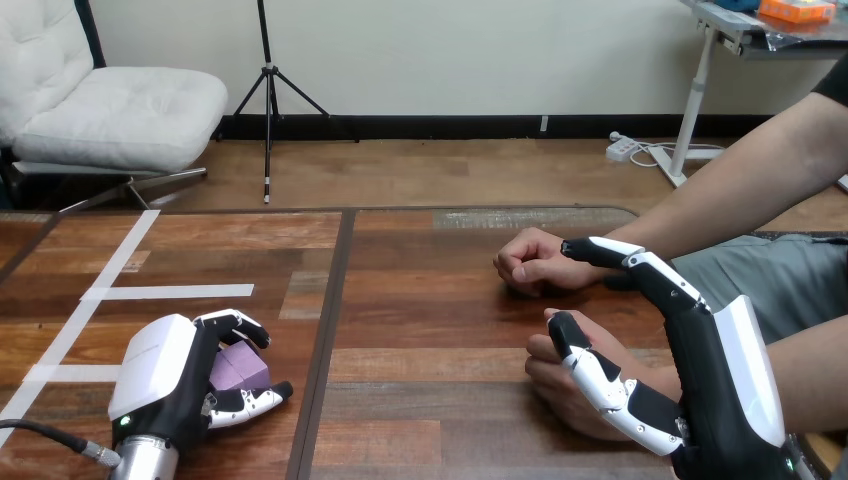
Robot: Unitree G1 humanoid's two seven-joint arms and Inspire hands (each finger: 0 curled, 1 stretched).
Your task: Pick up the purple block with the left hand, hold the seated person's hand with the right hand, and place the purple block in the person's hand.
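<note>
Left robot hand (165, 375) sits at the lower left of the frame, low over the surface (430, 330), with its fingers and thumb curled round the purple block (238, 368). The block lies inside that grip, just right of the white tape strips (170, 292). It has not cleared the surface.

Right robot hand (720, 390) enters from the lower right. Its thumb is bent across the person's lower hand (560, 395), which lies between the thumb and the long fingers reaching toward centre right. The person's upper hand (530, 262) rests as a loose fist on the surface, just beside those fingertips.

Step in hand, as judged: only the left grasp is made and the transfer is not yet done.

Next move calls for:
1. Lifting the block clear of the surface.
2. Carrying it across the frame to the lower right.
3. Releasing it over the person's lower hand without striking the right thumb.

Receptacle: the person's lower hand serves as the receiving place. The block is well apart from it.
</note>
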